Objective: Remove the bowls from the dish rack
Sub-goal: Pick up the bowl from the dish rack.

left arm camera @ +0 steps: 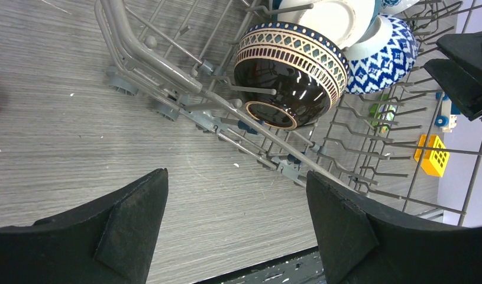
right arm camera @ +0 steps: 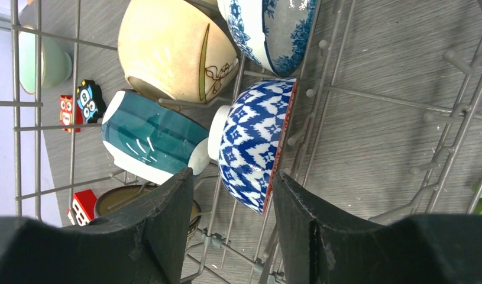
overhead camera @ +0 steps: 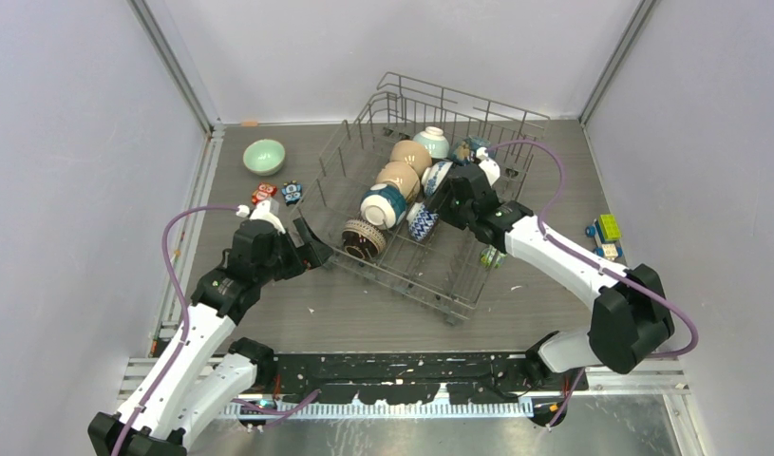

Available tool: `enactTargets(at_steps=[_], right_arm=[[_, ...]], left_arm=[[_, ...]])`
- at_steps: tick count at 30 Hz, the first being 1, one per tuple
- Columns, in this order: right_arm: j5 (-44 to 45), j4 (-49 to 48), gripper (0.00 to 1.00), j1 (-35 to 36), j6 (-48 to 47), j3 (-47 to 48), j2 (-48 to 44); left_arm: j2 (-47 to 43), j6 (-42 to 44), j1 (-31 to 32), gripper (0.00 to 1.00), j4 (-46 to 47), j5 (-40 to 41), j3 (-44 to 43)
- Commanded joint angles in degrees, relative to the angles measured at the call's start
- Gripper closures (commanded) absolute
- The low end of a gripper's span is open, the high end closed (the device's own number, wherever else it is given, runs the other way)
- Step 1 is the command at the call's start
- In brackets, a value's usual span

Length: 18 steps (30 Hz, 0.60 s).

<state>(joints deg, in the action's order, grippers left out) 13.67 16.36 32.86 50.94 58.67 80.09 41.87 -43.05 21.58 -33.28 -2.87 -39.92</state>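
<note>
The grey wire dish rack (overhead camera: 440, 95) holds several bowls on edge: two tan ones (overhead camera: 399, 176), a white-teal one (overhead camera: 385, 204), a dark brown ribbed one (overhead camera: 364, 237) and a blue-white patterned one (overhead camera: 422, 220). A mint green bowl (overhead camera: 264, 157) sits on the table left of the rack. My right gripper (right arm camera: 233, 177) is inside the rack, open, straddling the blue-white patterned bowl (right arm camera: 253, 148); its rim lies against one finger (right arm camera: 297, 213), the other stands apart. My left gripper (left arm camera: 236, 176) is wide open above the table by the rack's near-left corner, facing the dark brown bowl (left arm camera: 288, 74).
A small red block (overhead camera: 263, 193) and an owl figure (overhead camera: 291, 192) lie between the mint bowl and the rack. Yellow-green toy blocks (overhead camera: 606, 233) sit at the right, and a small green piece (overhead camera: 490, 256) lies by the rack's right side. Grey walls enclose the table.
</note>
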Motion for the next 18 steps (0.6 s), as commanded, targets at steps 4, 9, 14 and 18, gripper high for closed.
enactTargets(at_steps=[4, 9, 14, 18], right_arm=[[-0.7, -3.3, 0.44, -0.8, 0.4, 0.1, 1.2], [-0.9, -3.8, 0.44, -1.1, 0.5, -0.2, 2.0], [-1.4, -4.3, 0.44, -1.4, 0.5, -0.5, 2.9], [-2.1, -5.2, 0.44, -1.5, 0.7, -0.7, 3.9]], left_arm=[[-0.6, 0.2, 0.0, 0.13, 1.1, -0.6, -0.2], [-0.6, 0.1, 0.1, 0.13, 1.1, -0.4, -0.2], [-0.2, 0.0, 0.0, 0.13, 1.2, -0.4, -0.2], [0.0, -0.1, 0.0, 0.13, 1.3, -0.5, -0.1]])
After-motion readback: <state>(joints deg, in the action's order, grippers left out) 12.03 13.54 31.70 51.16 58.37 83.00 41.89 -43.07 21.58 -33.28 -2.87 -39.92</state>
